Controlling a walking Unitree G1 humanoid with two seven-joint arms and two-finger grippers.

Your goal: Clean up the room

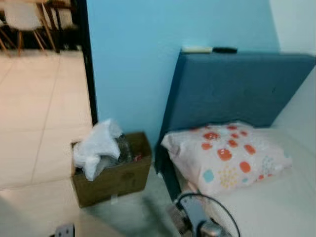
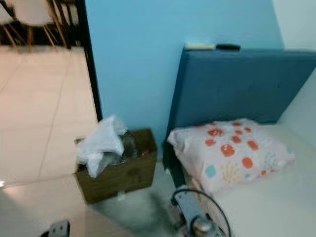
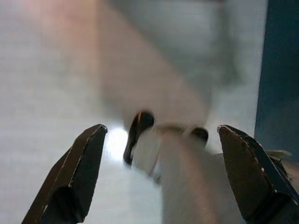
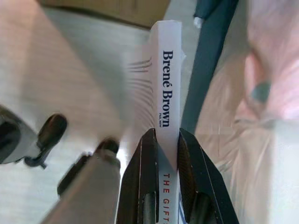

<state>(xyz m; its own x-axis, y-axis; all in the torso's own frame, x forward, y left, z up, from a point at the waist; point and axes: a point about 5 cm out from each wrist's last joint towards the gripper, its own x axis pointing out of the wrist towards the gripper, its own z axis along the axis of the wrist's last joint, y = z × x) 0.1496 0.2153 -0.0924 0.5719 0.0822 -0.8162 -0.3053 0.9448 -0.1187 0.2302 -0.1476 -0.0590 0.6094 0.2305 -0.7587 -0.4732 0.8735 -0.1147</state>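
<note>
1. Right gripper [image 4: 161,154] is clamped on a white book [image 4: 166,88], pinching it by the spine with the "Brené Brown" lettering running out past the fingertips. Grip looks thin and low on the book, so I'd keep the wrist steady to stop it pivoting.
2. Left gripper [image 3: 161,144] is spread wide with nothing in it, hanging over the pale floor [image 3: 51,70]. It's free to help steady the book if needed.
3. From the head view, the bed [image 1: 276,207] sits around 4 o'clock, with the spotted pillow [image 1: 227,155] on it and the blue headboard [image 1: 237,89] behind.
4. The cardboard box [image 1: 116,180], stuffed with a white plastic bag [image 1: 98,145], is around 8 o'clock. That looks like trash, so I wouldn't drop the book there.
5. Judgement call: a flat spot like the headboard ledge or the mattress seems the better place.
</note>
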